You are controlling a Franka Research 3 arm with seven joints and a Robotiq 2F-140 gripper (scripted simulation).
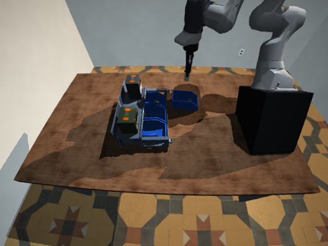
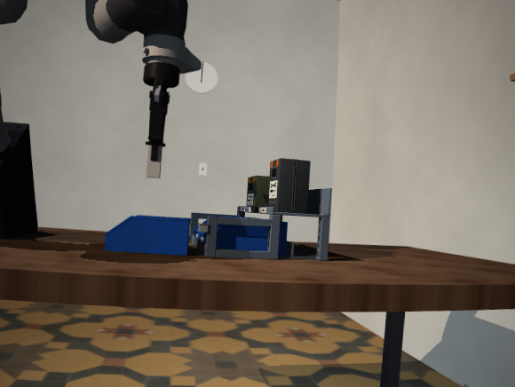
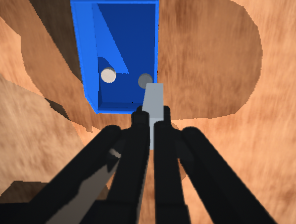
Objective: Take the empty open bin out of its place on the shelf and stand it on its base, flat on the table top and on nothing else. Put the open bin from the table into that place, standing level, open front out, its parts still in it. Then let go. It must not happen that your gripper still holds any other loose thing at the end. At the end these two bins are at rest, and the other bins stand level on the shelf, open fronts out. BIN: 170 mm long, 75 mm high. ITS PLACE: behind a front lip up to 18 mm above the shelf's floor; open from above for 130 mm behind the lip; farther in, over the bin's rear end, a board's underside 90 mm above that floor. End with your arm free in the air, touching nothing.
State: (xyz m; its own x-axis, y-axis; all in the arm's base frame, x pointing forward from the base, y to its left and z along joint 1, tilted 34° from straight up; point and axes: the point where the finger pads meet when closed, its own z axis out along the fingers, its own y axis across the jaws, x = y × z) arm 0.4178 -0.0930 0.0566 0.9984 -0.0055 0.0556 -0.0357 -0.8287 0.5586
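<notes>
A blue open bin stands on the table top to the right of the shelf, with two small round parts inside; it also shows in the wrist view and the side view. A grey shelf holds three blue bins in a row; the nearest one looks empty. My gripper hangs high above the table behind the table bin, fingers shut with nothing between them; it shows in the side view and the wrist view.
Two dark boxes with orange marks stand on the shelf's upper board. The robot's black pedestal stands at the right of the table. A wall is at the left.
</notes>
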